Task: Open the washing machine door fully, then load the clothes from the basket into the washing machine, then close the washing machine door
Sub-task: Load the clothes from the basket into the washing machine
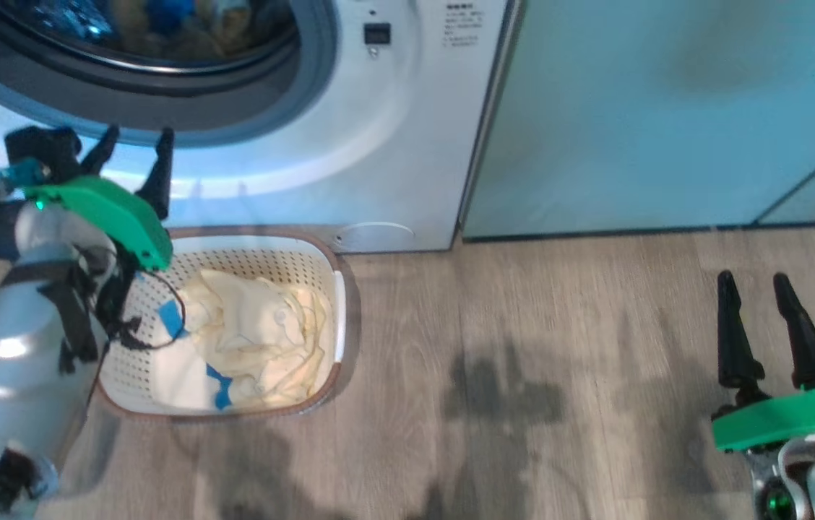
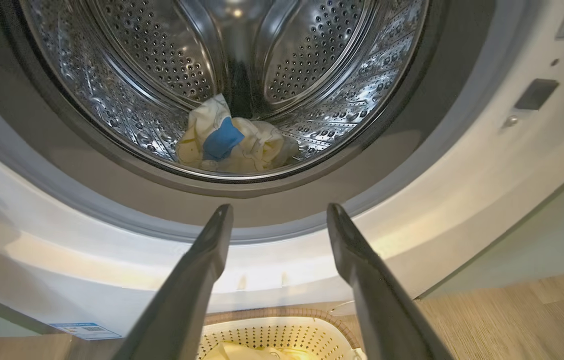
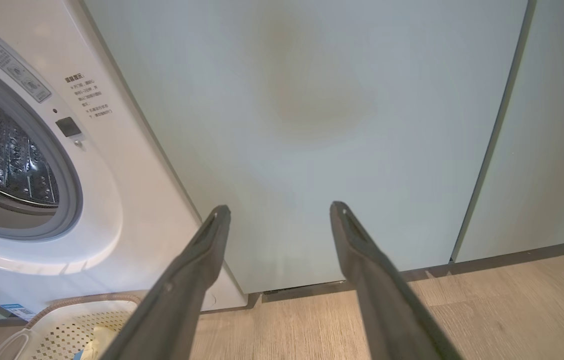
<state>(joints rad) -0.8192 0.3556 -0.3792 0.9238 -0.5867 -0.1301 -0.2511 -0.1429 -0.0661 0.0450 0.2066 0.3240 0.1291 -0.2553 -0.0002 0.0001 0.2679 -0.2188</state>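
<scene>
The left gripper (image 1: 139,133), fingers apart and empty, hovers above the far left edge of the basket (image 1: 339,289), facing the washing machine (image 1: 393,144), where one cream garment (image 2: 232,142) lies in the drum. More clothes (image 1: 256,332) fill the basket on the wooden floor (image 1: 523,325). The right gripper (image 1: 753,278), also spread, hangs far right near the teal cabinets (image 1: 667,108).

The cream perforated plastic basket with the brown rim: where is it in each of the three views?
Head view: cream perforated basket lower left, on the floor before the white washing machine.
Left wrist view: basket bottom centre.
Right wrist view: basket bottom left corner.
Shared landmark: small dark square panel on the machine's front.
</scene>
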